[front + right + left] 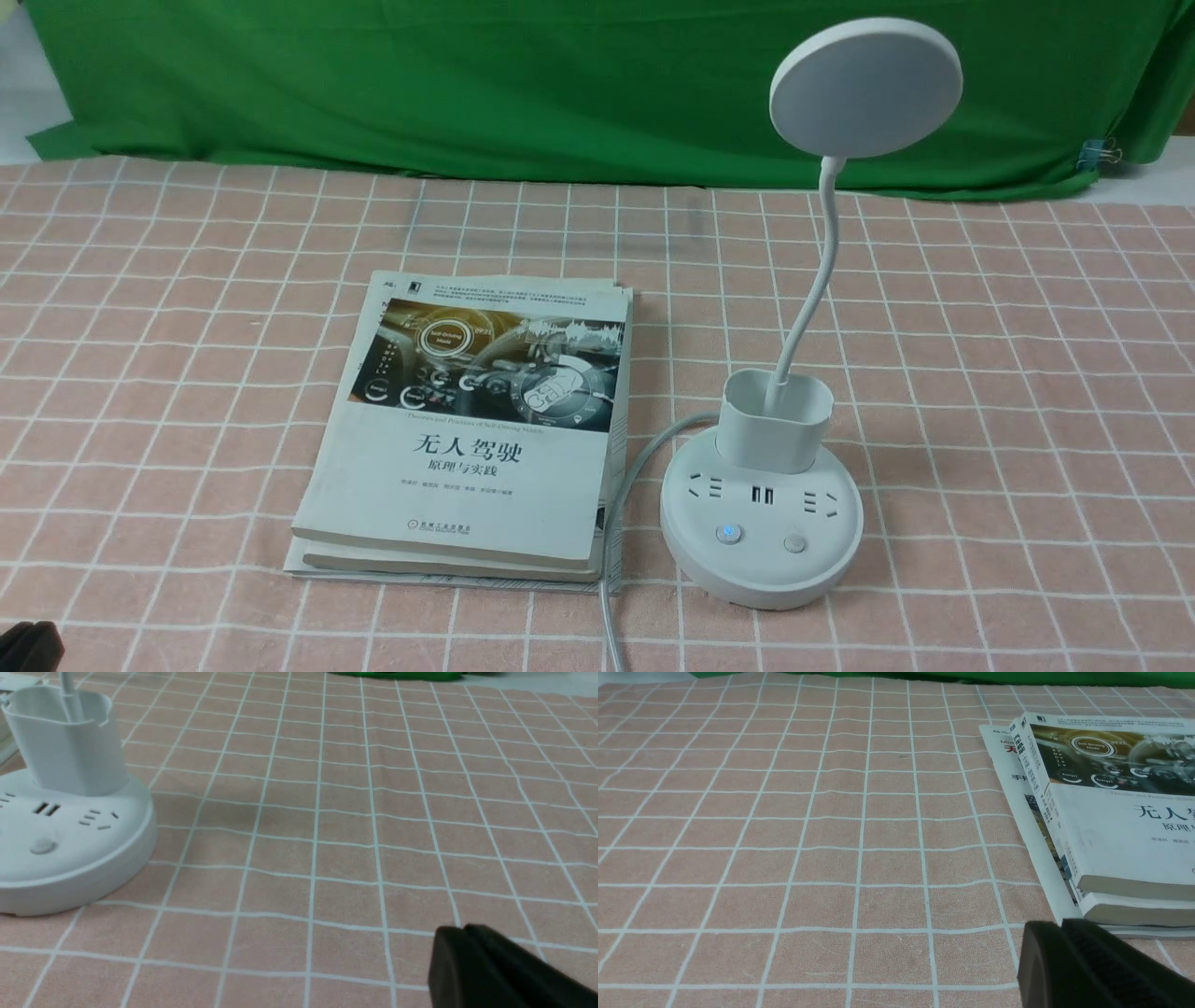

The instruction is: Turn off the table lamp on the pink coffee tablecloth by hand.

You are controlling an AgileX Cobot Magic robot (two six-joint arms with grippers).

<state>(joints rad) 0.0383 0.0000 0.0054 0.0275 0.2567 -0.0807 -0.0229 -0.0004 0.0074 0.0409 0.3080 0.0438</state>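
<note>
Pink coffee tablecloth [980,392] — table lamp [761,523], books [467,439].

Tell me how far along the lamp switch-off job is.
Nothing looks done: a button on the table lamp glows blue. Nothing is in hand; the right pincer is apart from the base, and the left pincer is by the books. Reaching and pressing remain.

There was one table lamp [761,504] with two buttons on its base, two stacked books [471,425] over one thin booklet [1029,826], and one pink coffee tablecloth [1008,373].
</note>
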